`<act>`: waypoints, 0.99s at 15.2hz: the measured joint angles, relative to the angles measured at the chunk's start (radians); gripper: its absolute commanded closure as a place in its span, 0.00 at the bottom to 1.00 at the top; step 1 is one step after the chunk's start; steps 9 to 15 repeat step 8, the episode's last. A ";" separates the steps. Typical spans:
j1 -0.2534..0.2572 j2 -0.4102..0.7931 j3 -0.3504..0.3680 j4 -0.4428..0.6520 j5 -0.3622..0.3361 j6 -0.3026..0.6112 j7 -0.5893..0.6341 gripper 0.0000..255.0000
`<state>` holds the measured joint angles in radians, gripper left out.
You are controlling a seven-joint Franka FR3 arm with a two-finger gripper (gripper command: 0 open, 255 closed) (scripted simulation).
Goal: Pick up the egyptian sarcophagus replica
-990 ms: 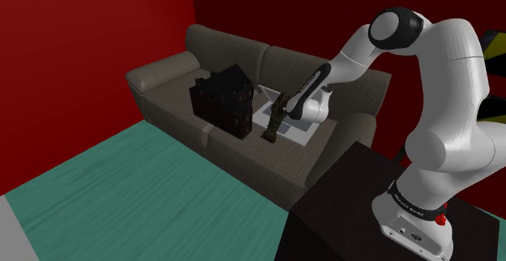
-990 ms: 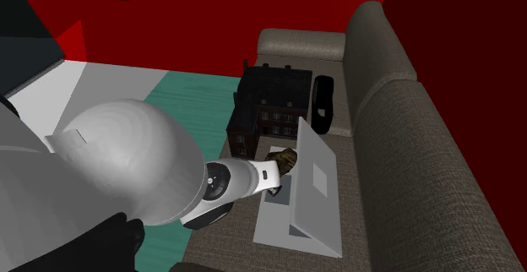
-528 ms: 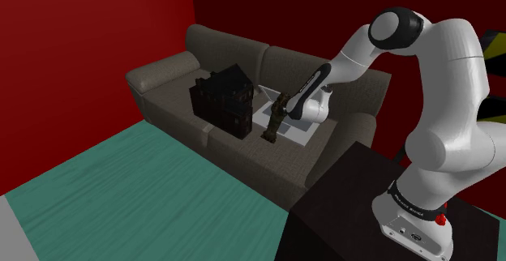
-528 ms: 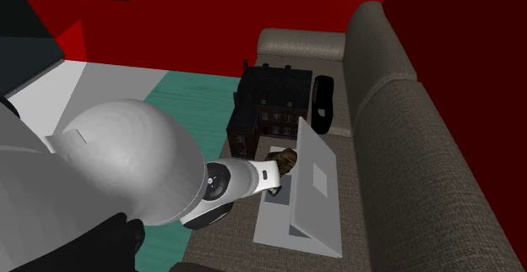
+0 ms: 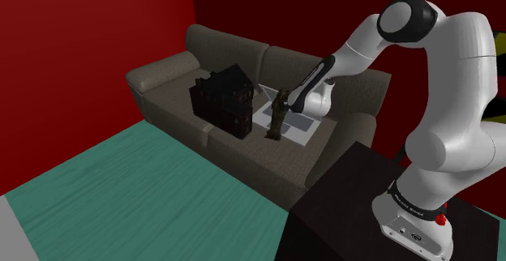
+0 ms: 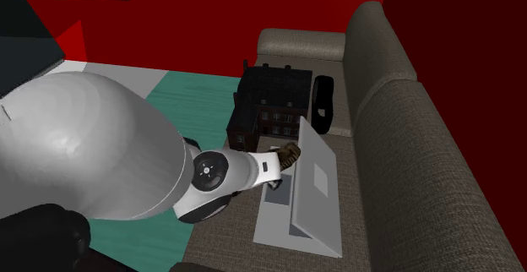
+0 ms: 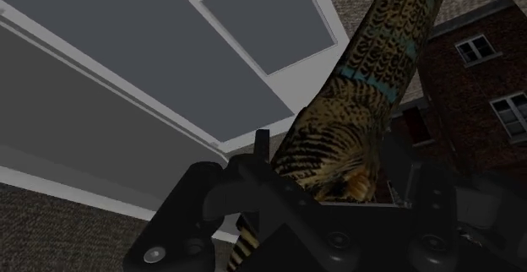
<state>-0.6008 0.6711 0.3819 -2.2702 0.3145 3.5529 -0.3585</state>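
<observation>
The claw (image 5: 285,102) clamps the sarcophagus replica (image 5: 276,120) near one end. It therefore hangs aslant at the shoulder view's centre, beside the model house (image 5: 220,97) and open laptop (image 5: 298,128) and seemingly just clear of the sofa (image 5: 162,85).

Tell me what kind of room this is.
Probably a living room: a grey-brown sofa stands against dark red walls on a teal floor, with an open laptop and a model house on its seat. The gripper holds the sarcophagus by the laptop.
</observation>
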 measured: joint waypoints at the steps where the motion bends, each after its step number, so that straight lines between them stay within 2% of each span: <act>1: 0.003 -0.019 0.001 -0.010 0.007 -0.008 0.002 1.00; 8: 0.004 -0.121 0.002 -0.042 0.032 -0.074 0.008 1.00; 15: 0.004 -0.121 0.002 -0.042 0.032 -0.074 0.008 1.00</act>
